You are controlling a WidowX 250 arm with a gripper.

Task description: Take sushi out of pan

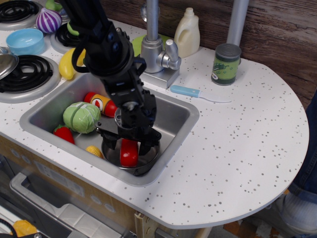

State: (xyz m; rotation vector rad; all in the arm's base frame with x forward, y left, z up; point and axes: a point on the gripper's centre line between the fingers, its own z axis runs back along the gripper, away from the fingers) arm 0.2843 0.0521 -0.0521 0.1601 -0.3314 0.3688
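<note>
Grasp step: gripper (129,145) fingers spread either side of the sushi (129,152) in the pan (148,161), next pinch then lift

A: Bench (237,134) = white top w/ dark speckles, rounded end toward 3 o'clock. Steel sink basin (173,106) sunk in it, left of centre.

B: Behind?

A: Dark wood-plank wall (287,34) across 12 to 2 o'clock. Grey pole (237,20) stands upright against it, approx 1 o'clock. Faucet (156,47) at the basin's back edge, 12 o'clock.

B: Left side?

A: Black coil burners (22,72) at 9–10 o'clock, more at 11. Bench front is pale wood w/ a grey oven-type handle (54,208) at 7 o'clock.

B: Light?

A: Even, soft; glare on steel. Bit of blue fabric (309,163) at 4 o'clock edge, can't tell what.
</note>
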